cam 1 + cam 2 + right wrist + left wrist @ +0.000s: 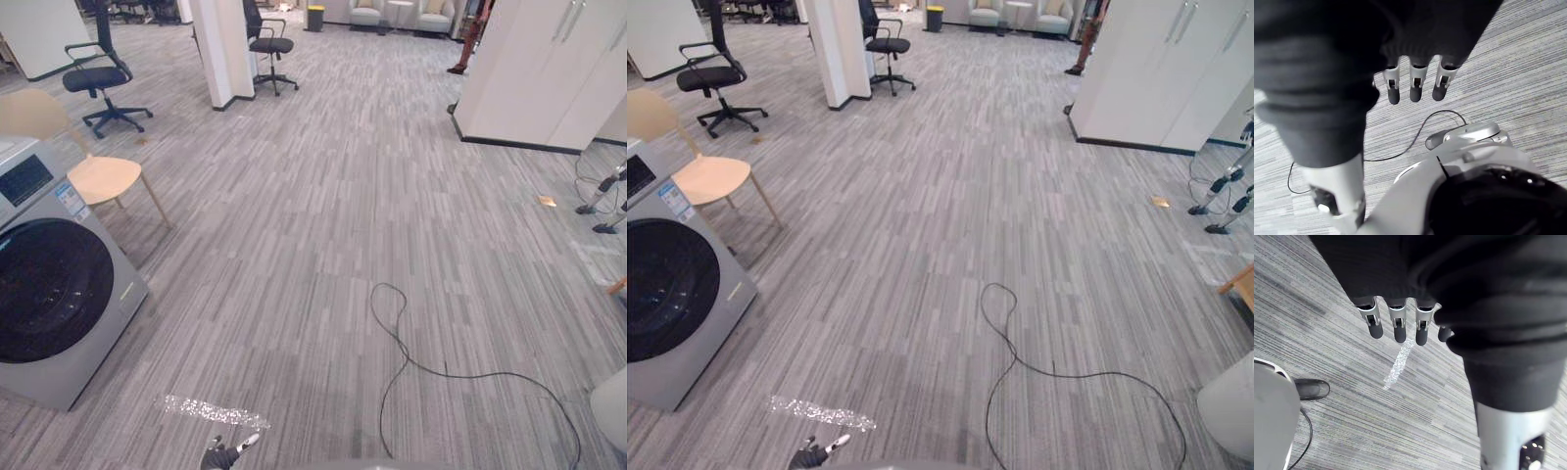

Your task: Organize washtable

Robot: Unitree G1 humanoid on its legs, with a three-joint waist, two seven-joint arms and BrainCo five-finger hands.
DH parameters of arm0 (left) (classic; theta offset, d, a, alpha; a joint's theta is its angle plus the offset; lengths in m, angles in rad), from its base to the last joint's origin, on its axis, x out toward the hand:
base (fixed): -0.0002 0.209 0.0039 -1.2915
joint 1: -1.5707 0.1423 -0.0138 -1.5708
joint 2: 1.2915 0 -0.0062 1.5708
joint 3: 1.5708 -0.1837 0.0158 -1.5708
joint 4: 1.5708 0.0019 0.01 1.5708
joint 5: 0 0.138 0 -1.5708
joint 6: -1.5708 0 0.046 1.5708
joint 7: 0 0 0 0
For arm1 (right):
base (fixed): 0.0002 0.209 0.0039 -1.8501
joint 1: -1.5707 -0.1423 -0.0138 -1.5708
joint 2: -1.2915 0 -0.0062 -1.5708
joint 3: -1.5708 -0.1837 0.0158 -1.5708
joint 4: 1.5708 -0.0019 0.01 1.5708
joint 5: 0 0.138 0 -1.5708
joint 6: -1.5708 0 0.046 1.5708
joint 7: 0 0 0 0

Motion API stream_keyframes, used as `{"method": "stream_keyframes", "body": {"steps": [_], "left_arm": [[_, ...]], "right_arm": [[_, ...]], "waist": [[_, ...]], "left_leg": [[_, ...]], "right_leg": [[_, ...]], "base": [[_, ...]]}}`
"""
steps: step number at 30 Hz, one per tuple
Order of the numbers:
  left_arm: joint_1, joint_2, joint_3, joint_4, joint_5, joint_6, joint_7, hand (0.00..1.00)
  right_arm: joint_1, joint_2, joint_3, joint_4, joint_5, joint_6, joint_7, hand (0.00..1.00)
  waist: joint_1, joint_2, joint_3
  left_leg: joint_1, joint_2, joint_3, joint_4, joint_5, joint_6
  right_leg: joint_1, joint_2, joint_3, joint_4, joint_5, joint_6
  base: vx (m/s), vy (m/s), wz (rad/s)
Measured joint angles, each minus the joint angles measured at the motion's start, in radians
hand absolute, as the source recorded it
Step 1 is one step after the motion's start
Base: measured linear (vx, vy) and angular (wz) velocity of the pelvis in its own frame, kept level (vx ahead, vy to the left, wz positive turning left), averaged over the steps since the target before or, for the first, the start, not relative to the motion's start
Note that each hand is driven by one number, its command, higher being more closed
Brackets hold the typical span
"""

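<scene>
Low at the near edge of the head view, the robot's left hand (223, 453) hangs over grey striped carpet (323, 225); its wrist view shows the fingers (1399, 329) straight and relaxed, holding nothing. Just beyond lies a glittery strip of tape (211, 411). At far left stands a silver front-loading washing machine (54, 304) with its dark round door shut, a pale wooden chair (98, 176) behind it. Black office chairs (98, 83) and a white pillar (223, 49) sit further back, white cabinets (549, 69) at right. The right hand (1415, 83) likewise hangs slack and empty. No washtable is in sight, so progress cannot be judged.
</scene>
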Motion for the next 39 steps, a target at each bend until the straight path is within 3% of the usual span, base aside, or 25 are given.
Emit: {"method": "stream_keyframes", "body": {"steps": [16,20,22,23,24,25,26,27,28,29,31,32,34,35,36,37,38,39], "left_arm": [[-0.019,0.012,-0.035,-0.001,0.185,-0.002,0.026,0.00],[-0.035,0.017,-0.033,-0.009,0.185,-0.001,0.031,0.00],[-0.040,0.025,-0.014,-0.025,0.182,-0.003,0.043,0.00],[-0.033,0.024,0.001,-0.035,0.182,-0.003,0.043,0.00],[-0.008,0.023,0.028,-0.047,0.183,-0.003,0.043,0.00],[0.009,0.042,0.055,-0.046,0.186,-0.002,0.042,0.00],[0.005,0.051,0.059,-0.047,0.186,0.005,0.043,0.00],[0.010,0.049,0.061,-0.045,0.186,0.014,0.043,0.00],[0.015,0.043,0.076,-0.046,0.181,0.013,0.042,0.00],[0.023,0.017,0.089,-0.050,0.181,0.008,0.044,0.00],[0.055,-0.007,0.086,-0.045,0.181,0.017,0.039,0.00],[0.077,-0.028,0.086,-0.042,0.182,0.021,0.040,0.00],[0.121,-0.049,0.084,-0.029,0.183,0.025,0.036,0.00],[0.126,-0.046,0.084,-0.026,0.183,0.027,0.022,0.00],[0.128,-0.038,0.084,-0.027,0.183,0.024,0.019,0.00],[0.123,-0.033,0.081,-0.029,0.183,0.020,0.019,0.00],[0.115,-0.031,0.076,-0.030,0.183,0.018,0.019,0.00],[0.115,-0.030,0.084,-0.027,0.183,0.019,0.016,0.00]], "right_arm": [[-0.029,-0.015,0.004,-0.001,-0.084,0.003,-0.046,0.00],[-0.057,-0.015,0.010,-0.004,-0.074,0.002,-0.045,0.00],[-0.057,-0.012,0.022,-0.013,-0.052,-0.001,-0.043,0.00],[-0.057,-0.019,0.023,-0.014,-0.051,-0.002,-0.042,0.00],[-0.054,-0.034,0.032,-0.028,-0.050,-0.002,-0.041,0.00],[-0.053,-0.035,0.036,-0.038,-0.051,-0.004,-0.042,0.00],[-0.056,-0.035,0.026,-0.037,-0.052,-0.005,-0.042,0.00],[-0.056,-0.036,0.015,-0.026,-0.054,-0.001,-0.044,0.00],[-0.059,-0.036,0.015,-0.026,-0.055,0.001,-0.044,0.00],[-0.063,-0.039,0.005,-0.028,-0.058,0.003,-0.045,0.00],[-0.089,-0.054,-0.008,-0.028,-0.073,0.005,-0.043,0.00],[-0.113,-0.061,-0.009,-0.028,-0.090,0.005,-0.042,0.00],[-0.136,-0.076,-0.002,-0.030,-0.120,0.005,-0.033,0.00],[-0.138,-0.071,0.002,-0.031,-0.128,0.003,-0.030,0.00],[-0.146,-0.069,0.007,-0.032,-0.135,0.001,-0.025,0.00],[-0.142,-0.071,0.010,-0.030,-0.137,0.000,-0.024,0.00],[-0.142,-0.073,0.021,-0.029,-0.140,0.000,-0.022,0.00],[-0.138,-0.066,0.030,-0.028,-0.149,0.001,-0.019,0.00]], "waist": [[-0.005,0.006,-0.002],[-0.007,0.003,0.051],[-0.004,-0.003,0.078],[-0.003,0.007,0.082],[0.004,0.029,0.087],[-0.001,0.031,0.097],[-0.005,0.041,0.113],[-0.001,0.032,0.152],[0.009,0.021,0.179],[0.024,0.034,0.206],[0.039,0.049,0.217],[0.053,0.068,0.228],[0.061,0.084,0.230],[0.082,0.071,0.227],[0.097,0.063,0.222],[0.101,0.061,0.221],[0.104,0.056,0.220],[0.108,0.036,0.215]], "left_leg": [[-0.031,-0.011,0.002,-0.020,0.005,0.002],[-0.013,0.010,0.006,-0.001,0.000,-0.003],[-0.078,0.049,0.000,0.186,-0.114,-0.033],[-0.098,0.072,0.000,0.254,-0.153,-0.041],[-0.134,0.126,0.009,0.381,-0.214,-0.058],[-0.215,0.175,0.042,0.572,-0.241,-0.064],[-0.270,0.212,0.061,0.684,-0.229,-0.062],[-0.344,0.263,0.078,0.851,-0.140,-0.037],[-0.372,0.271,0.079,0.913,-0.095,-0.031],[-0.416,0.256,0.073,0.950,-0.118,-0.046],[-0.450,0.174,0.057,0.823,-0.127,-0.047],[-0.457,0.116,0.034,0.684,-0.126,-0.047],[-0.469,0.067,0.007,0.388,-0.077,-0.075],[-0.469,0.062,0.014,0.363,0.017,-0.031],[-0.476,0.053,0.019,0.376,0.003,-0.004],[-0.486,0.053,0.019,0.410,-0.025,0.012],[-0.517,0.056,0.022,0.476,-0.078,0.057],[-0.529,0.053,0.041,0.563,-0.164,0.092]], "right_leg": [[-0.035,-0.003,-0.003,0.006,0.000,0.000],[-0.061,0.002,-0.017,0.129,-0.053,-0.032],[-0.072,0.004,-0.030,0.224,-0.130,-0.058],[-0.074,0.017,-0.032,0.253,-0.151,-0.080],[-0.078,0.052,-0.038,0.322,-0.196,-0.094],[-0.083,0.064,-0.057,0.365,-0.248,-0.074],[-0.079,0.072,-0.078,0.374,-0.261,-0.083],[-0.056,0.075,-0.095,0.365,-0.266,-0.094],[-0.041,0.074,-0.094,0.357,-0.266,-0.097],[-0.017,0.073,-0.090,0.333,-0.264,-0.104],[-0.018,0.068,-0.065,0.314,-0.263,-0.106],[-0.028,0.069,-0.031,0.298,-0.262,-0.107],[-0.021,0.079,-0.001,0.250,-0.261,-0.108],[-0.014,0.078,0.031,0.222,-0.262,-0.107],[-0.007,0.072,0.055,0.189,-0.262,-0.107],[-0.003,0.072,0.058,0.171,-0.263,-0.106],[0.002,0.069,0.060,0.159,-0.263,-0.104],[-0.005,0.047,0.077,0.232,-0.288,-0.045]], "base": [[0.00,-0.003,0.00],[-0.08,-0.043,-0.01],[-0.08,-0.103,0.11],[-0.03,-0.183,-0.12],[0.04,-0.198,-0.19],[0.04,-0.194,0.01],[0.00,-0.202,0.41],[-0.01,-0.161,0.46],[0.02,-0.199,0.33],[0.05,-0.122,0.07],[0.10,-0.023,-0.21],[0.19,0.092,-0.57],[0.28,0.156,-0.68],[0.38,0.182,-0.59],[0.28,0.126,-0.42],[0.31,0.132,-0.20],[0.43,0.208,-0.17],[0.53,0.242,-0.21]]}}
